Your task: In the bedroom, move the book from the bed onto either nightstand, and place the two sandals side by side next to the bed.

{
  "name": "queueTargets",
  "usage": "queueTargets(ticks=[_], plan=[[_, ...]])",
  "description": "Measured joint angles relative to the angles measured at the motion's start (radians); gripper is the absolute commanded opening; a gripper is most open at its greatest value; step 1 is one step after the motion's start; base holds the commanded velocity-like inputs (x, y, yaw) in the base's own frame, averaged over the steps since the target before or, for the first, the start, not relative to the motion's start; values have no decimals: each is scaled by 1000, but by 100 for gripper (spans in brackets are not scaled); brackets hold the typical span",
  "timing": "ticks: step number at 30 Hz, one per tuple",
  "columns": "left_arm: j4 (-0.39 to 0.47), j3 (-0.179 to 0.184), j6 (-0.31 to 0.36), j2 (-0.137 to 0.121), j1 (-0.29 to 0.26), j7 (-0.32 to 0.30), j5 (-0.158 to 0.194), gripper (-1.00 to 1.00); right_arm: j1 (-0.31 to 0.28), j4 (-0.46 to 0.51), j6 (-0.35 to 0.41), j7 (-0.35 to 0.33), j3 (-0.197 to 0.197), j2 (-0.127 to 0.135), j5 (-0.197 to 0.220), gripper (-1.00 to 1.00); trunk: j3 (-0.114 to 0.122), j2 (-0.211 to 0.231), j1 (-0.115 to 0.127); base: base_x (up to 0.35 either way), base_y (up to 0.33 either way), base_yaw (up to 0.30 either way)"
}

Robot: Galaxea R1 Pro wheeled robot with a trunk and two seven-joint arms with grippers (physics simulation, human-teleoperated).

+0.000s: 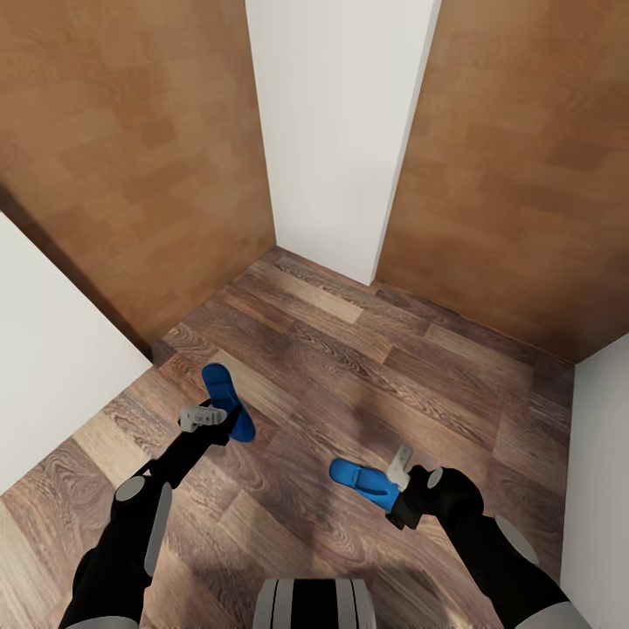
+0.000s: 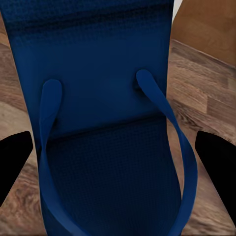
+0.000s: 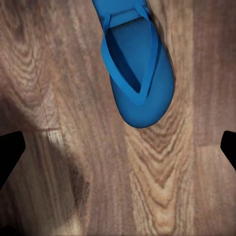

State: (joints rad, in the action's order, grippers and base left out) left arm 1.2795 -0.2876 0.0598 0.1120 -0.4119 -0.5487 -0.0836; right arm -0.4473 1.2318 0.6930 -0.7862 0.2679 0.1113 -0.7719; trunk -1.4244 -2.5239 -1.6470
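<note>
Of two bright blue sandals, one lies on the wood-plank floor and the other is held up. My left gripper [image 1: 207, 418] holds the left sandal [image 1: 229, 397]. In the left wrist view that sandal [image 2: 108, 123] runs between the two black fingertips [image 2: 14, 160], which press against its sides. The right sandal [image 1: 360, 478] lies just left of my right gripper [image 1: 402, 463]. In the right wrist view this sandal [image 3: 137, 69] is ahead of the wide-spread fingertips [image 3: 10, 152], with bare floor between them. The book, the bed and the nightstand are out of view.
A white wall column [image 1: 341, 131] stands ahead between two brown wooden panels [image 1: 131, 157]. White surfaces close in at the left [image 1: 52, 384] and the far right [image 1: 598, 489]. My base [image 1: 314, 603] is at the near edge.
</note>
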Motion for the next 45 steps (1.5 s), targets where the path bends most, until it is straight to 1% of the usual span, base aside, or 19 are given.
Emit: queueTargets(ticks=[23, 25, 27, 30, 32, 37, 45], plan=[[-1, 0, 0, 0, 0, 0, 0, -100, 0, 5, 0, 2, -1, 1, -1, 100, -89, -5, -10, 0, 0, 0], [-1, 0, 0, 0, 0, 0, 0, -100, 0, 5, 0, 15, -2, 1, -15, 100, -97, -6, -11, 0, 0, 0], [-1, 1, 0, 0, 0, 0, 0, -100, 0, 5, 0, 39, -2, 0, -44, 100, -104, -6, -12, 0, 0, 0], [-1, 0, 0, 0, 0, 0, 0, -100, 0, 4, -1, 75, 0, -1, -114, 100, -116, -7, -13, 0, 0, 0], [-1, 0, 0, 0, 0, 0, 0, -100, 0, 4, -1, 83, 0, -2, -137, 100, -124, -8, -14, 0, 0, 0], [-1, 0, 0, 0, 0, 0, 0, -100, 0, 5, -1, 87, 0, -6, -152, 100, -143, -9, -17, 0, 0, 0], [-1, 1, 0, 0, 0, 0, 0, -100, 0, 5, 0, 89, 0, -9, -157, 100, -174, -11, -20, 0, 0, 0]])
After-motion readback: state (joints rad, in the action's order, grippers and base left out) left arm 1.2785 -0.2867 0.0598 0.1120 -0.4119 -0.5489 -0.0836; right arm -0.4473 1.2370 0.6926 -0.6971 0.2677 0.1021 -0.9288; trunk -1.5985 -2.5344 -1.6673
